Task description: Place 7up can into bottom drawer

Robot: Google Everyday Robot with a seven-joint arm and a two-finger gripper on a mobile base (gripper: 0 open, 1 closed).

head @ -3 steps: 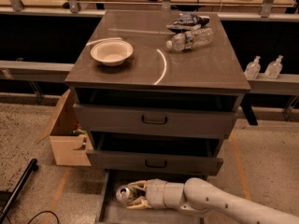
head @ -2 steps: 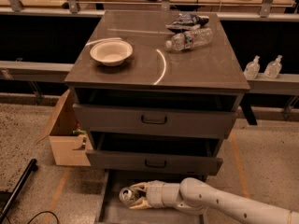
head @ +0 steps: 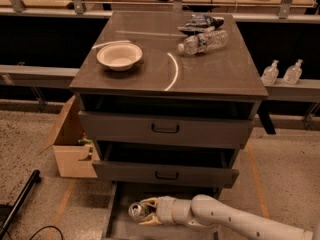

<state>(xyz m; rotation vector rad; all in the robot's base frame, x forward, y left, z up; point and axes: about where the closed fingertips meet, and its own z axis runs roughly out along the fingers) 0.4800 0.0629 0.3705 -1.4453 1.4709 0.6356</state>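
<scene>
Arm (head: 225,218) has crept slightly leftward since 1.0 s ago; claw (head: 145,212) and 7up can (head: 135,210) have moved down. Claw fingers are closed on the can from above and below. Can is tipped over, its silver top facing the camera. It is inside the open bottom drawer (head: 119,228), left part; contact with the drawer floor cannot be told.
</scene>
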